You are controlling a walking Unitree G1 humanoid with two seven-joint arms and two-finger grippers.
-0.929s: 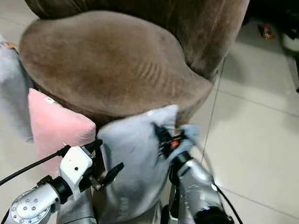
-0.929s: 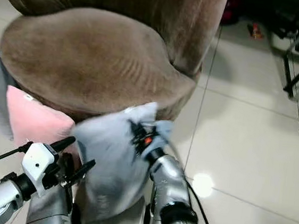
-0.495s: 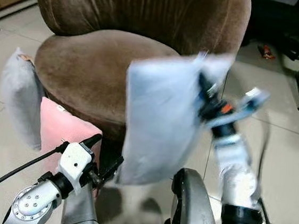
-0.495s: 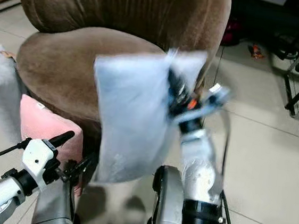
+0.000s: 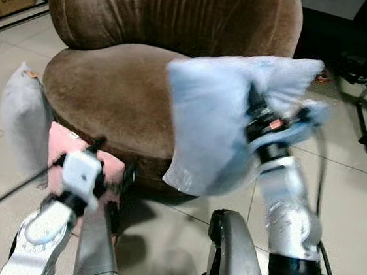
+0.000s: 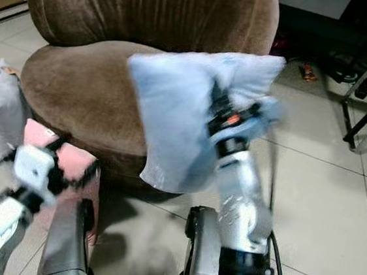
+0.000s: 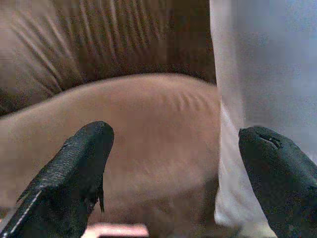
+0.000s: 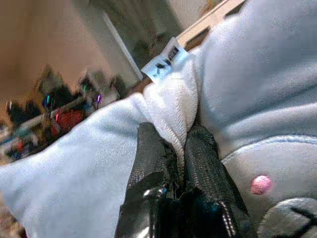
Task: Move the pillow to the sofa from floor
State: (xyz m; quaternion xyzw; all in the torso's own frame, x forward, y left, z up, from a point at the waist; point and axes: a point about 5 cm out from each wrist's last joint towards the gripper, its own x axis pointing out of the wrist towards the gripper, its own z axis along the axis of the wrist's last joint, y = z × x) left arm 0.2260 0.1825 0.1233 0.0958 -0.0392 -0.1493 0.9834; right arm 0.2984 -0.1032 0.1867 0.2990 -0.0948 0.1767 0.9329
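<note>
**Blue pillow held aloft at the sofa's edge**

The brown sofa (image 5: 130,86) stands on the tiled floor (image 5: 342,187). The blue pillow (image 5: 224,122) hangs in the air over the seat's front right edge, off the floor. A grey pillow (image 5: 23,117) and a pink pillow (image 5: 64,148) lean against the sofa's left side. The right claw (image 8: 173,148) is pinched tight on the blue pillow's edge. The left claw (image 7: 173,163) is spread wide, gripping nothing, low before the seat.
</note>
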